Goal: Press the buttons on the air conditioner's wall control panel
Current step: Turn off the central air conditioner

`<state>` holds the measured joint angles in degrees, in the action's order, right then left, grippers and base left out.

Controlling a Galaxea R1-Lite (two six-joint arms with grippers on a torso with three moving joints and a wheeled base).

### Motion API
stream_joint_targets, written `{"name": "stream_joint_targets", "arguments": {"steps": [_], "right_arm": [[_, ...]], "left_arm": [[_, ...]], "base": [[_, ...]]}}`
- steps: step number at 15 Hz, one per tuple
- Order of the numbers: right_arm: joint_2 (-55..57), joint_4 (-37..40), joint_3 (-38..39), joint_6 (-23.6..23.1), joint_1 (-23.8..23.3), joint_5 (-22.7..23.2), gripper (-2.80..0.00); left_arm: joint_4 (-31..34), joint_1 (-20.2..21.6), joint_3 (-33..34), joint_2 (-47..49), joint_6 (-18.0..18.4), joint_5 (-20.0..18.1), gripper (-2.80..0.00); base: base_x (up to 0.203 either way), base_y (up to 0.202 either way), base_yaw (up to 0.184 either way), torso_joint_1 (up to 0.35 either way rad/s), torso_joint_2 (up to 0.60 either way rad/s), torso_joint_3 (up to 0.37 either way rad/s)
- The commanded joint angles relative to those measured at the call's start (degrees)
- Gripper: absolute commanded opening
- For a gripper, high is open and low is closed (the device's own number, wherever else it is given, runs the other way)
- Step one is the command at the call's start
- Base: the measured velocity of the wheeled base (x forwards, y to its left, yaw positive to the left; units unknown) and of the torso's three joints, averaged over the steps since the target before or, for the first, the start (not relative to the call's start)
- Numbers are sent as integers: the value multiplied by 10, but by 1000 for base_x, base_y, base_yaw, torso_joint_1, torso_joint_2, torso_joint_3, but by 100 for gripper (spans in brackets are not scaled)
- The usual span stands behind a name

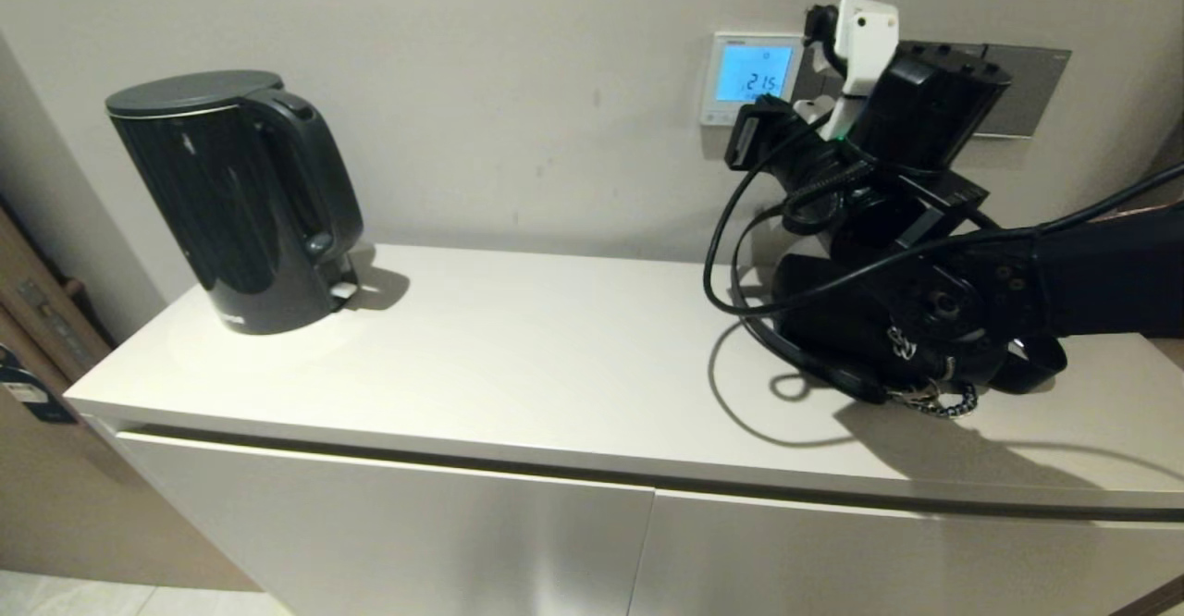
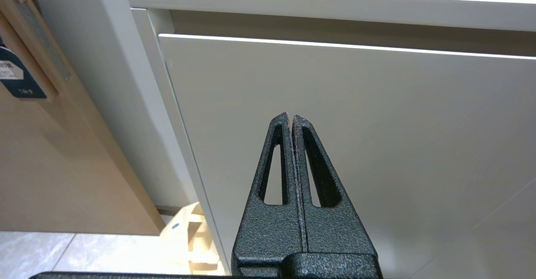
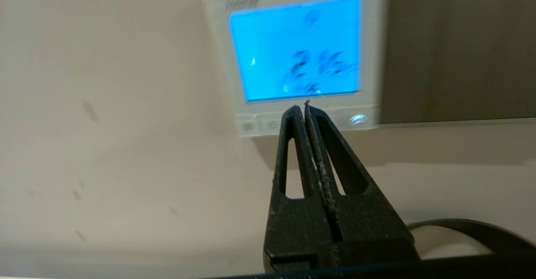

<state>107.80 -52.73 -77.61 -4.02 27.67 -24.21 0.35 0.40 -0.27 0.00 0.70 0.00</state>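
The air conditioner's wall control panel [image 1: 754, 75] is a small white-framed thermostat with a glowing light-blue screen, on the wall above the cabinet's right part. In the right wrist view the panel [image 3: 301, 48] is close ahead, with the buttons [image 3: 259, 125] as pale keys along its bottom strip. My right gripper [image 3: 302, 107] is shut and empty, its tips in line with the middle of that strip; I cannot tell whether they touch it. My right arm [image 1: 925, 107] is raised just right of the panel. My left gripper [image 2: 291, 117] is shut and empty, parked low before the cabinet door.
A black electric kettle [image 1: 236, 200] stands at the left of the white cabinet top [image 1: 509, 348]. Grey switch plates [image 1: 1027, 89] sit on the wall right of the panel. The strap of a black bag under my right arm loops down onto the cabinet top.
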Motion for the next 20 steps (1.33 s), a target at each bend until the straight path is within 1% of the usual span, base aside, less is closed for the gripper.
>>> {"name": "stream_joint_targets", "arguments": {"steps": [1, 4, 6, 8, 11, 13, 15, 17, 20], "right_arm": [[-93, 2, 51, -2, -6, -6, -280], [-204, 26, 141, -4, -38, -11, -280], [-285, 54, 197, -5, -78, -12, -280], [-370, 100, 243, -6, -116, -10, -280], [-520, 210, 298, -5, -169, -12, -280], [-618, 294, 327, -5, -212, -13, -280], [-699, 356, 363, -5, -241, -12, -280], [-772, 398, 427, -5, -256, -11, -280], [-846, 412, 540, -2, -263, -9, -280]], "left_arm": [[0, 0, 0, 1, 0, 0, -280], [0, 0, 0, 1, 0, 0, -280], [0, 0, 0, 1, 0, 0, -280], [0, -1, 0, 1, 0, 0, -280], [0, 0, 0, 1, 0, 0, -280], [0, 0, 0, 1, 0, 0, -280], [0, 0, 0, 1, 0, 0, -280], [0, 0, 0, 1, 0, 0, -280], [0, 0, 0, 1, 0, 1, -280]], "base": [[0, 0, 0, 0, 0, 0], [0, 0, 0, 0, 0, 0], [0, 0, 0, 0, 0, 0], [0, 0, 0, 0, 0, 0], [0, 0, 0, 0, 0, 0], [0, 0, 0, 0, 0, 0], [0, 0, 0, 0, 0, 0], [0, 0, 0, 0, 0, 0], [0, 0, 0, 0, 0, 0]]}}
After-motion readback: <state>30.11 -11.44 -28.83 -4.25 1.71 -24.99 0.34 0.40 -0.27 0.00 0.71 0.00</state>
